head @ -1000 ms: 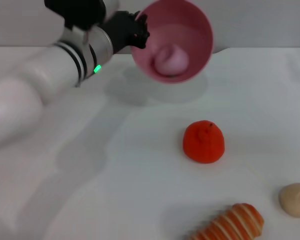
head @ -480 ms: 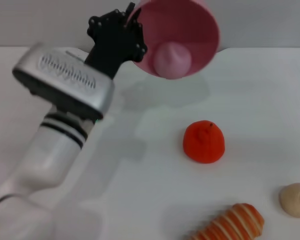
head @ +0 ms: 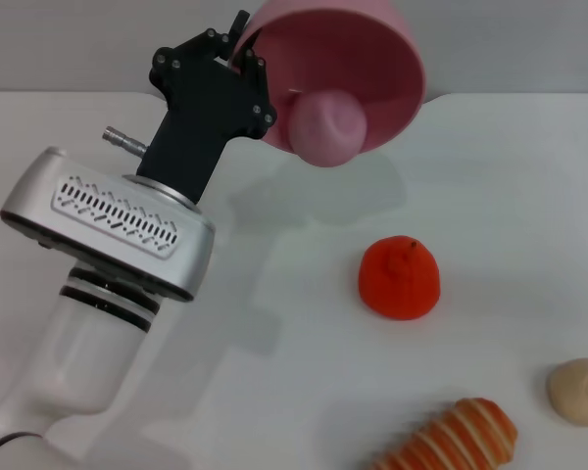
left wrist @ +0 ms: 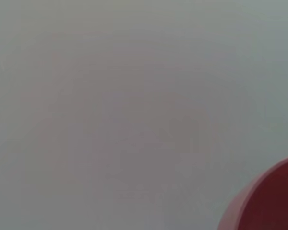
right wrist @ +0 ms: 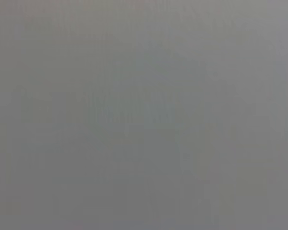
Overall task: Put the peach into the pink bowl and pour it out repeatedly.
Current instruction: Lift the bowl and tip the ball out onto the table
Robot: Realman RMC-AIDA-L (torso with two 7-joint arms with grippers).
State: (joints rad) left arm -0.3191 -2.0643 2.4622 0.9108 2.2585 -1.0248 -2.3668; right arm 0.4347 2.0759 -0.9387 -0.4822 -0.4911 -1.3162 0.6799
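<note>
The left gripper (head: pixel 243 61) is raised above the far part of the white table (head: pixel 274 392). It is clamped on the near-left rim of the pink bowl (head: pixel 372 59), so the fingers are closed to the thickness of the bowl wall. The bowl is held clear of the table and is tipped steeply, with its opening turned down and toward the camera. A curved section of the bowl is also seen at the edge of the left wrist view (left wrist: pixel 273 201), against a plain grey surface.

The peach (head: pixel 327 127) is located at the lowest part of the bowl's opening, at the rim. Whether it is touching the rim cannot be determined. It is above the table and not resting on it.

Three other items are placed on the table nearer the robot: an orange-red fruit (head: pixel 400 277) near the centre, a beige round lump (head: pixel 579 391) at the right edge, and an orange-and-cream striped item (head: pixel 451 441) at the near edge.

No brand, label or legible writing is visible on any item. A row of slanted vent slots (head: pixel 118 211) is present on the silver housing of the left arm.

The right gripper is not seen in any view; the right wrist view shows only a uniform grey field.
</note>
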